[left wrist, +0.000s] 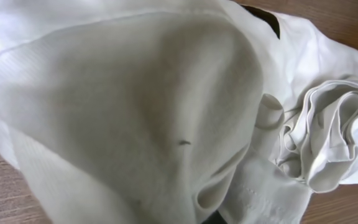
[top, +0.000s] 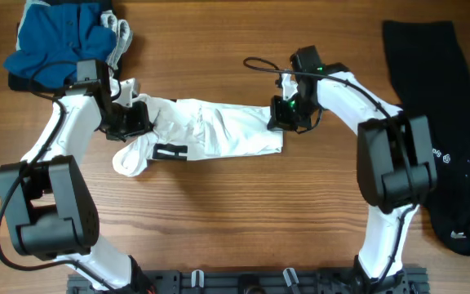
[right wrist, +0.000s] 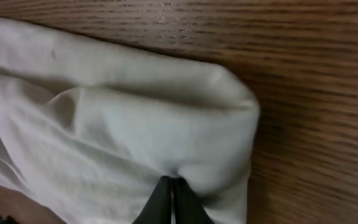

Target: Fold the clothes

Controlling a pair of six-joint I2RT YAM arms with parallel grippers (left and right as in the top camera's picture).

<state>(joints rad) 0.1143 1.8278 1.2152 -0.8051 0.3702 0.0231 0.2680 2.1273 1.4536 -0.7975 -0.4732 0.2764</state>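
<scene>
A white T-shirt (top: 219,131) with a black print lies bunched in a long strip across the middle of the wooden table. My left gripper (top: 135,119) sits at its left end, shut on the fabric; in the left wrist view the white cloth (left wrist: 135,106) fills the frame and hides the fingers. At the strip's right end my right gripper (top: 281,117) is shut, its black fingertips (right wrist: 171,190) pinching the white T-shirt's edge (right wrist: 185,137). Other clothes lie apart: a blue garment (top: 55,37) at the far left and a black garment (top: 451,122) at the right.
A grey garment (top: 121,37) peeks out beside the blue one. Bare wood table (top: 243,212) lies in front of the shirt. A black rail (top: 251,282) runs along the near edge between the arm bases.
</scene>
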